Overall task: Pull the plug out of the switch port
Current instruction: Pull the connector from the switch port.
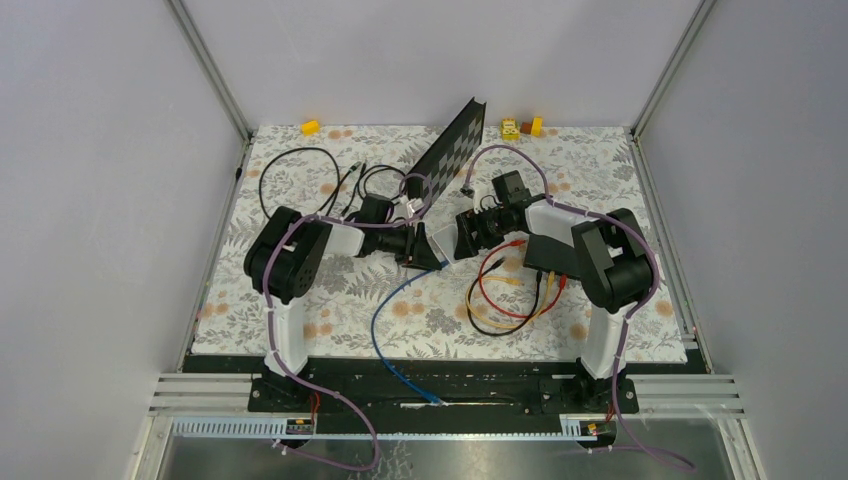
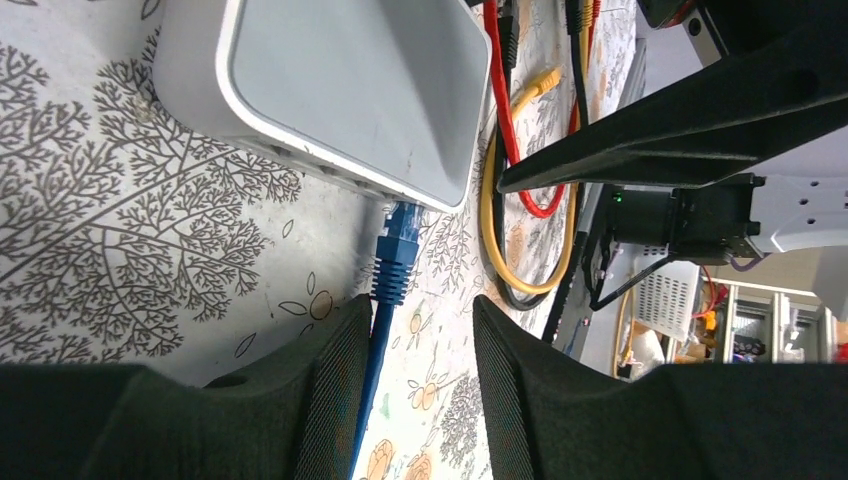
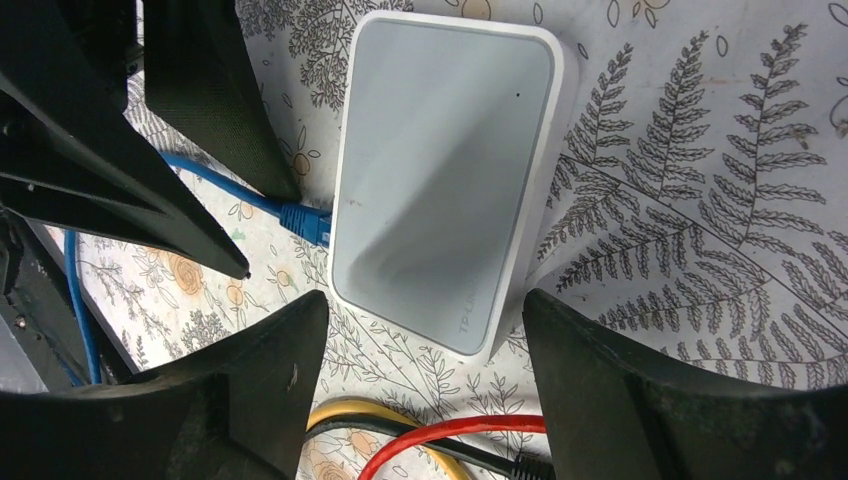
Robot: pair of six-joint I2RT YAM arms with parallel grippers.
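Note:
The switch (image 3: pixel 450 180) is a flat pale grey-white box with rounded corners on the flowered mat, not a black one. It also shows in the left wrist view (image 2: pixel 340 90) and partly between the grippers from above (image 1: pixel 446 242). A blue plug (image 2: pixel 398 240) sits in a port on its narrow edge and also shows in the right wrist view (image 3: pixel 305 220). My left gripper (image 2: pixel 420 340) is open, its fingers either side of the blue cable (image 2: pixel 375 350) just behind the plug, the cable against one finger. My right gripper (image 3: pixel 425 330) is open, straddling the switch's other end without touching it.
Red, yellow and black cables (image 1: pixel 505 295) lie coiled right of the switch, under the right arm. The blue cable (image 1: pixel 385 330) runs to the table's front edge. A black checkered board (image 1: pixel 455 140) leans at the back. A black cable loop (image 1: pixel 300 175) lies back left. Small yellow blocks (image 1: pixel 521 127) sit at the far edge.

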